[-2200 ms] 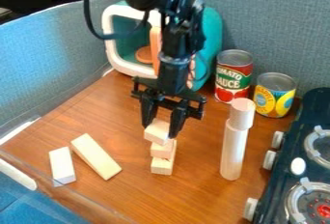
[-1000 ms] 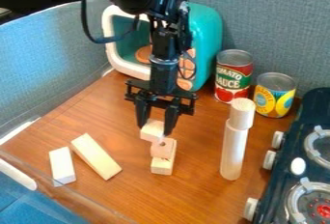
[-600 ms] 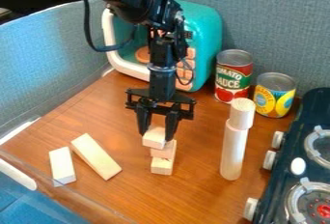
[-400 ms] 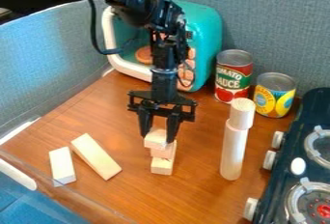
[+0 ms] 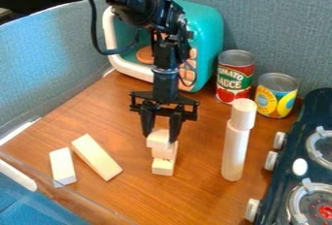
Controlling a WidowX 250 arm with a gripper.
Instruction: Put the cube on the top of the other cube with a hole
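The tool point(image 5: 160, 135) hangs over the middle of the wooden surface point(image 5: 129, 197), pointing down, with the top cube point(image 5: 157, 138) gripped between its two fingers. At the far left, a grey fabric partition point(image 5: 48, 64) borders the surface. Near its front left part lies a short pale block point(image 5: 62, 166), with a longer block point(image 5: 96, 156) just beside it, set at a slant. Farther back stands a teal and white toy microwave point(image 5: 208, 42), partly behind the arm. In the middle, the held cube is over the pinkish cube point(image 5: 164, 153), slightly to its left in the view; whether the two touch, I cannot tell. The pinkish cube sits on a pale bottom block point(image 5: 162, 167). To the right, a tall wooden cylinder point(image 5: 235, 153) stands upright, capped by a shorter, wider one point(image 5: 243, 115). Behind are a red and green can point(image 5: 235, 76) and, beside it, a yellow and blue can point(image 5: 276, 95). A black toy stove point(image 5: 285, 163) runs along the right edge.
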